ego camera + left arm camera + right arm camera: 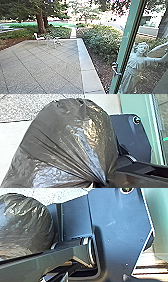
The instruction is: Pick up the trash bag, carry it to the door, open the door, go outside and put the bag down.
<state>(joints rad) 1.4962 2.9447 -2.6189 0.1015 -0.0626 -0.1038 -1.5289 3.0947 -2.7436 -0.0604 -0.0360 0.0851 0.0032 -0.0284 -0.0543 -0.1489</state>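
Observation:
The dark, shiny trash bag (pixel 67 141) bulges large in the left wrist view, its plastic drawn into tight folds that meet at a gathered neck low in the picture. Whatever grips that neck is hidden, so my left gripper's state cannot be told. Part of the same bag (pixel 25 225) shows in the right wrist view, beside the robot's dark plate. The glass door (pixel 125 47) has a green frame and a metal handle (pixel 115 69); it stands at the right of the head view, with the paved yard to its left.
A pale kerb (pixel 87 65) borders the paving (pixel 45 67), with bushes (pixel 102 40) beyond it on the right. White chairs (pixel 55 42) stand at the yard's far edge near a tree (pixel 40 22). A pale statue (pixel 136 65) shows at the right, through or in the glass.

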